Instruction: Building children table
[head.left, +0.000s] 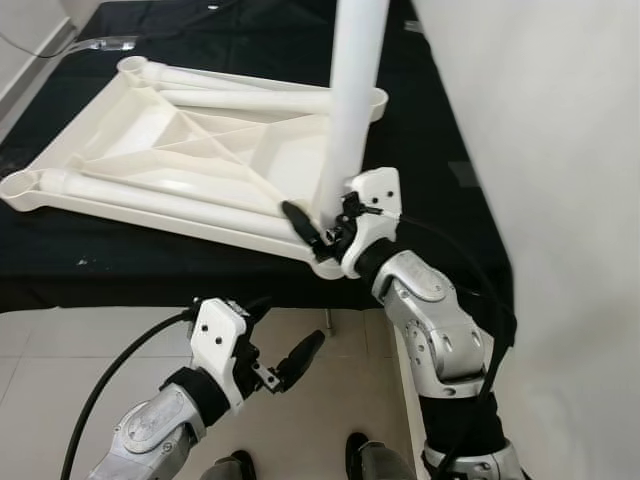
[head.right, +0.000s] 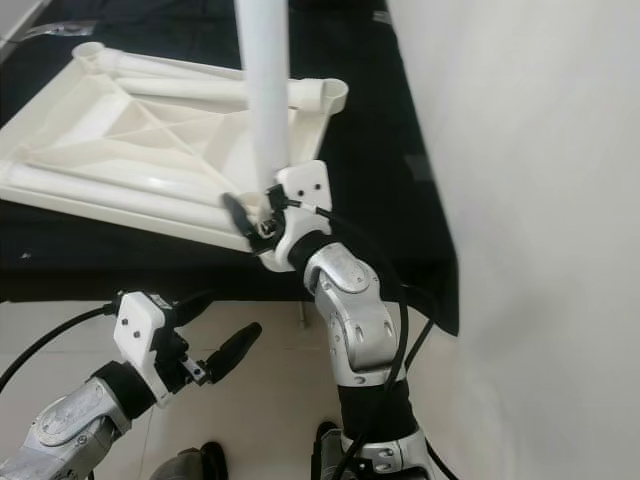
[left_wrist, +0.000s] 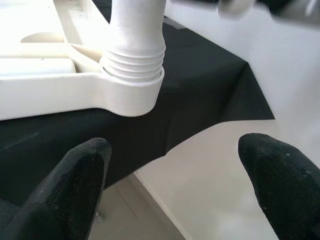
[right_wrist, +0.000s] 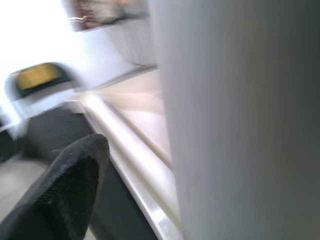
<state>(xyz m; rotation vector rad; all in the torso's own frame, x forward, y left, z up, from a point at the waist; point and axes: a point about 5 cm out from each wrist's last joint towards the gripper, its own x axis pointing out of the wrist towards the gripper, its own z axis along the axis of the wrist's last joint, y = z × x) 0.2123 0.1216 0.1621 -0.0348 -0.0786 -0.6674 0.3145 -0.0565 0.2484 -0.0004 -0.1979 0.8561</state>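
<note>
Black cloth (head.left: 440, 130) spread over a raised surface, hanging down its near edge above pale tiled floor (head.left: 60, 370); white wall (head.left: 560, 150) close on the right. Upside-down white plastic tabletop (head.left: 180, 150) lying flat on the cloth, ribbed underside up, round sockets at its corners, near right corner reaching the cloth's near edge. Two loose white legs (head.left: 240, 98) resting inside the tabletop along the far rim. One white leg (head.left: 352, 110) standing upright in the near right corner socket (left_wrist: 131, 95); threaded end visible in the left wrist view, seated in the socket with several thread rings still above the rim. Right arm (head.left: 435, 330) raised from below, elbow bent, forearm angled up and toward the tabletop, wrist at the base of the upright leg. Right gripper (head.left: 322, 228) at the leg's lower end just above the socket, one black finger (head.left: 298, 222) on the left side of the leg, the other hidden behind it; open around the leg as far as visible, leg pressed close against the camera in the right wrist view. Left arm (head.left: 150, 425) low, in front of the cloth's edge, over the floor, forearm rising toward the table, wrist tilted upward. Left gripper (left_wrist: 175, 185) well apart from the tabletop, pointed at the corner socket, fingers (left_wrist: 80, 175) spread wide, holding nothing. Robot's feet (head.left: 365, 460) visible on the floor below.
</note>
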